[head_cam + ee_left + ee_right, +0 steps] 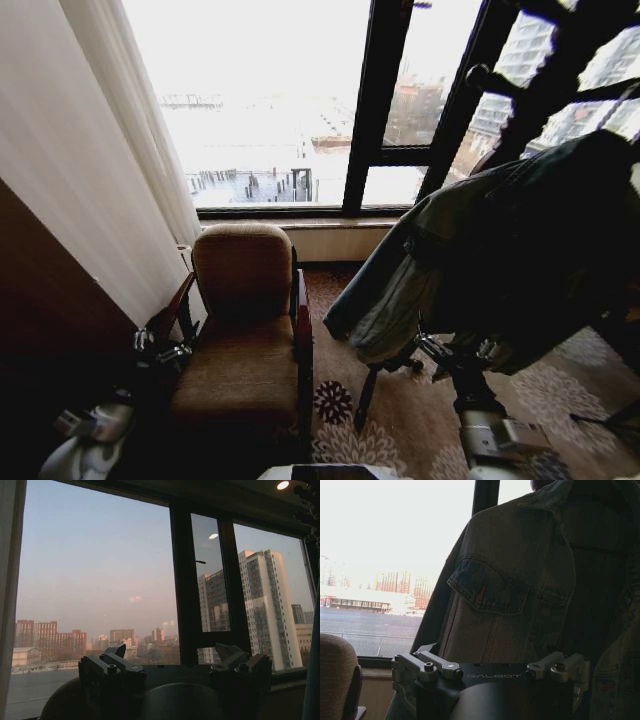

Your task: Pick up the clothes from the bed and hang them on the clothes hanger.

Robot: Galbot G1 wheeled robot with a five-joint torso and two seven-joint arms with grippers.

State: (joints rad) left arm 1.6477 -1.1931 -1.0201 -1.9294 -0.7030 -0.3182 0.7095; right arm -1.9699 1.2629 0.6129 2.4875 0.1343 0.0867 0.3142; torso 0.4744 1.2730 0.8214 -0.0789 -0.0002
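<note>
The clothes, a faded denim jacket point(480, 250), hang draped over a black stand point(555, 75) by the window at the right. In the right wrist view the jacket's chest pocket point(490, 590) is close ahead. My right gripper point(455, 352) point(490, 652) is just in front of the jacket, open and holding nothing. Low at the left, my left gripper point(160, 350) point(172, 652) is beside the armchair's arm, open and empty, facing the window. The clothes hanger is hidden and the bed is out of view.
A brown armchair point(245, 340) stands in the middle, facing me, its back to the window point(270, 100). A white curtain point(90, 150) hangs at the left. The stand's black leg point(365, 395) rests on patterned carpet point(400, 430) between chair and jacket.
</note>
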